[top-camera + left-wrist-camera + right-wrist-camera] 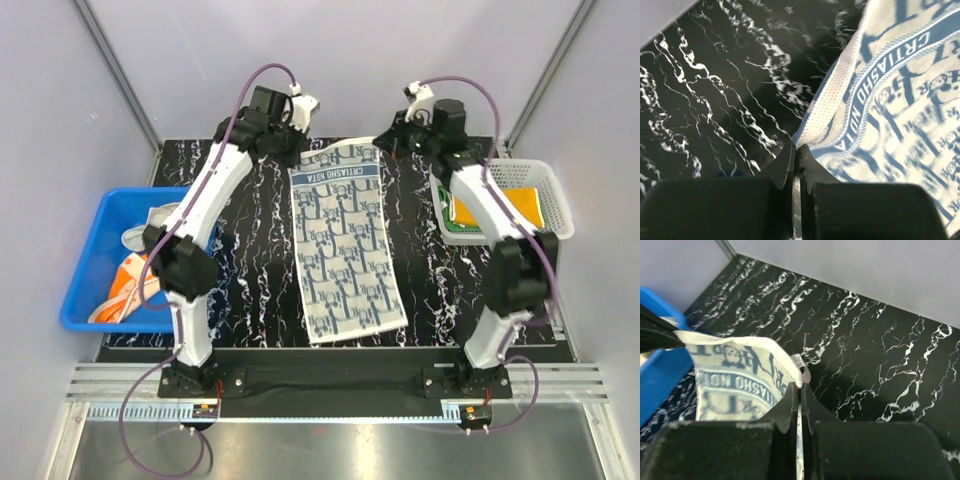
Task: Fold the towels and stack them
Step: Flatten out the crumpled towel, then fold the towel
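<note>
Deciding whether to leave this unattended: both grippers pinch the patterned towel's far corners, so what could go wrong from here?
1. The left gripper and right gripper each clamp only the very tip of a corner of the towel, so one may slip free mid-fold.
2. The towel hangs slightly askew from the grippers, so its edges may land misaligned.

Overhead light: I see bright, even, diffuse light; shadows under the arms are faint and soft.
Sheen: the glossy black worktop (430, 290) shows a dull grey reflection in my left wrist view.
Washout: the towel (900, 100) is nearly overexposed where its weave is white.
Focus: the overhead view is sharp; the left hand (796, 157) and right hand (801, 392) are dark, blurred blocks along the bottom edges.
</note>
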You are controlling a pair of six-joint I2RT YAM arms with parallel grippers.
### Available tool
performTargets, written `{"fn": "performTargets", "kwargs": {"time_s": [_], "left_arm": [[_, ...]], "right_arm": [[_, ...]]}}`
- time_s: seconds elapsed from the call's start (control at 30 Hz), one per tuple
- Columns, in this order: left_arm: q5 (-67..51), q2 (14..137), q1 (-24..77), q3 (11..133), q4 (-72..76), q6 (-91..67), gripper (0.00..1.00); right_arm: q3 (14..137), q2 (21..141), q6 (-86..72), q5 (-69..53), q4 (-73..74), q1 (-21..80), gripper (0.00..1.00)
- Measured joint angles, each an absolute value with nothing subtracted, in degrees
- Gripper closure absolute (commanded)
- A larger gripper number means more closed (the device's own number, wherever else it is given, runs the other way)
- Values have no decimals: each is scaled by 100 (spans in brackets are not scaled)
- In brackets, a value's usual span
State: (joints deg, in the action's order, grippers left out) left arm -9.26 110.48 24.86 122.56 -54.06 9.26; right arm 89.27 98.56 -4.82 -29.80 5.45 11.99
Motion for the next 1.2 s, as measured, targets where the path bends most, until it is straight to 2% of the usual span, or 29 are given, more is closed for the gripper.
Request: {"fn": "performTargets", "kwargs": {"time_s": [0.17,0.4,0.67,1.2], "left_arm": [[-1236,12359,2053,12787,-4947,996,100],[-1662,12678,1957,12728,-4748,1205,96],[-2324,12162,2082,11467,-4617,1037,97],[-2292,10945,2891,9380,-4958,716,99]], "right_arm": [[9791,11347,-416,-3148,99,1068,100],[9618,11754,-91,-3297,-309,1011,100],[8158,11148,416,-3201,-491,1011,100],[5994,9382,541,-2639,-172,1013,100]]}}
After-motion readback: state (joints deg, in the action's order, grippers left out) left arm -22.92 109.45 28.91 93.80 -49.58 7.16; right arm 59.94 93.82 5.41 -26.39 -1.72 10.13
